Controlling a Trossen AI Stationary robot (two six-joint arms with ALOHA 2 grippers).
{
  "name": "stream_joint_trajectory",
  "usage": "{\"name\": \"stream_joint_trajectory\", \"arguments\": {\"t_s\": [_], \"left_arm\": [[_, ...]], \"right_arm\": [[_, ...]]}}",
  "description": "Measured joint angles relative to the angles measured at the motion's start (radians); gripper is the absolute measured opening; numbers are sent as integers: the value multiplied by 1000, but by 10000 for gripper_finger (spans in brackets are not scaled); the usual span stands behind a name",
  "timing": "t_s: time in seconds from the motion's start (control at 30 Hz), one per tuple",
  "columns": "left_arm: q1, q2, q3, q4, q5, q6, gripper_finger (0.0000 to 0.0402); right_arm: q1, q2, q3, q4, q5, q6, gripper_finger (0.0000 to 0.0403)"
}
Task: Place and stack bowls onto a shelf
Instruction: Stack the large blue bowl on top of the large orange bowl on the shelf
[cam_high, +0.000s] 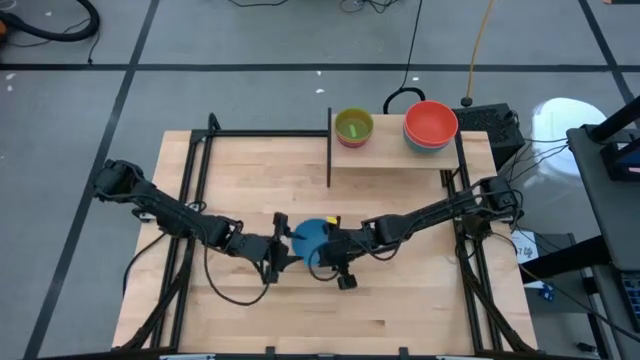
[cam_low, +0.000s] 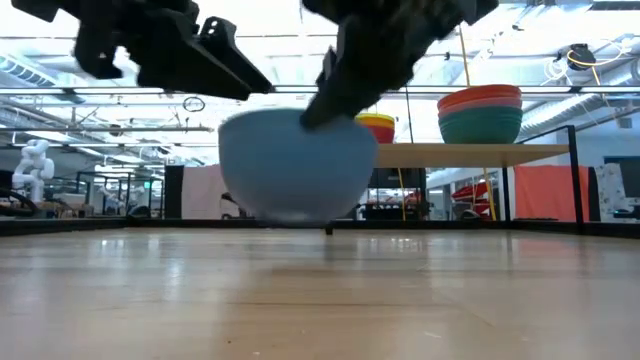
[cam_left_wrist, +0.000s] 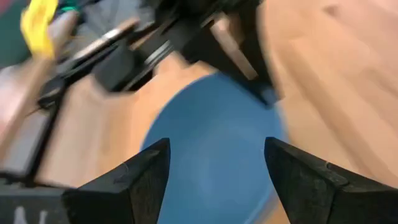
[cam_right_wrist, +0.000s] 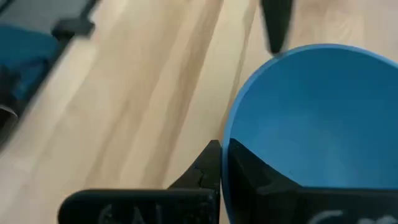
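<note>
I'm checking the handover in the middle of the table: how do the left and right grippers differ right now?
The left gripper is open, its fingers spread with the blue bowl ahead of them, gripping nothing; the right gripper is shut on the blue bowl's rim. The left gripper sits on the bowl's left side in the high view, the right gripper on its right. Both are dark two-finger grippers meeting at the same bowl over the tabletop.
</note>
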Motion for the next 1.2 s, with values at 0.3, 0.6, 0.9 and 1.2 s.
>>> {"name": "stream_joint_trajectory", "arguments": {"t_s": [0.3,0.6,0.9,1.2], "left_arm": [[4,0,-2,76,-111,-185,246],[-18,0,-3,163,-168,-404,215],[-23,0,-4,67,-155,-502,175],[-22,0,-4,2,-86,-522,146]], "right_arm": [[14,-154,1,-165,120,124,0],[72,-337,1,-372,253,298,0],[136,-471,1,-536,316,480,1],[135,-520,131,-836,519,549,2]]}}
